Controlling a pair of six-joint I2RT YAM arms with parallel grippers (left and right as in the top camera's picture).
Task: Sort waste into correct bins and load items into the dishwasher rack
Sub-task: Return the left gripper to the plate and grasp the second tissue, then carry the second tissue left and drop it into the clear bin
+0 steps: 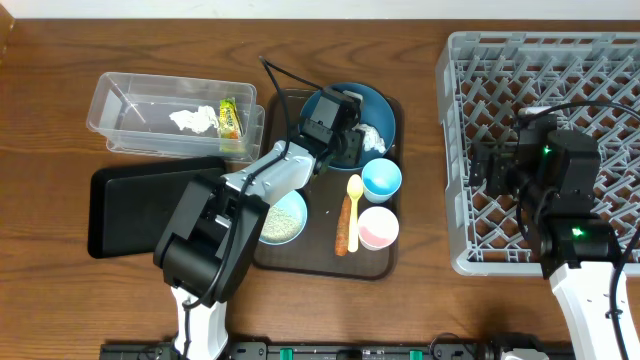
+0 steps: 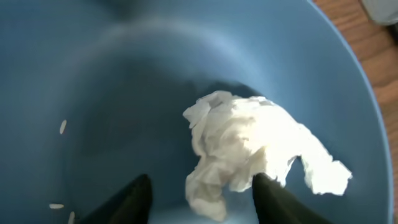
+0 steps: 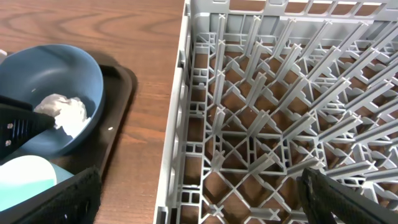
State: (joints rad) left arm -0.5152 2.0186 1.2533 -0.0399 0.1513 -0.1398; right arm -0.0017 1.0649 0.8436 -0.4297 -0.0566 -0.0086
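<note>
Overhead: left arm (image 1: 265, 175) hides much of the blue bowl (image 1: 380, 100) and the white bowl's (image 1: 290, 222) left side. The rack (image 1: 470, 120) is cut off at the right and partly under the right arm (image 1: 565, 200). Left wrist: left pincer (image 2: 202, 199) fingers cropped at the bottom edge, bowl top blurred. Right wrist: light blue cup (image 3: 25, 177) cropped.

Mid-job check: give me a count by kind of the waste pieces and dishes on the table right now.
Tissues: 2
Wrapper: 1
Carrot piece: 1
Cups: 2, light blue cup, pink cup
Bowls: 2
Spoon: 1
Rice grains: loose, uncounted
Total: 9
</note>
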